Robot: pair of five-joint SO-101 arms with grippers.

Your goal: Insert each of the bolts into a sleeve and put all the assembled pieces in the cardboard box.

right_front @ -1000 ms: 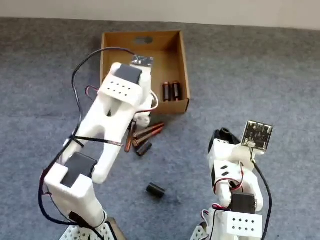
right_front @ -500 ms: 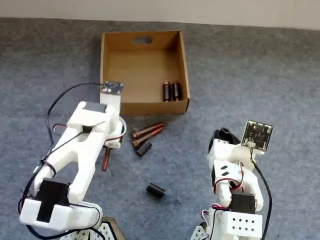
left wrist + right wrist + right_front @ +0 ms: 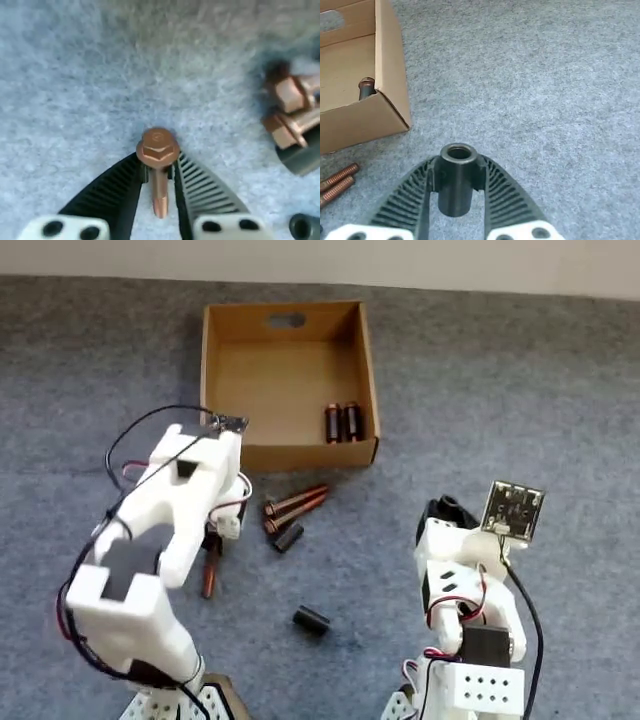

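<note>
My left gripper (image 3: pixel 159 166) is slightly open around a copper bolt (image 3: pixel 159 148), its fingers on either side of the shank just under the hex head. From above, this bolt (image 3: pixel 209 575) rests on the carpet, left of the loose parts. My right gripper (image 3: pixel 457 167) is shut on a black sleeve (image 3: pixel 455 176) with the bore facing outward; in the high view the right gripper (image 3: pixel 448 512) is at the right front. Two more bolts (image 3: pixel 296 506) lie in front of the cardboard box (image 3: pixel 213 360). One black sleeve (image 3: pixel 288 537) lies beside them, another sleeve (image 3: pixel 311 620) nearer the front.
Two assembled pieces (image 3: pixel 342 422) lie in the box's right front corner. Open grey carpet (image 3: pixel 520 390) stretches right of the box and between the two arms. The left arm's white body (image 3: pixel 170 510) stands over the carpet left of the bolts.
The left arm has drawn back from the bolt pile by the box toward the left front, carrying one bolt off with it. The right arm has kept still with its sleeve.
</note>
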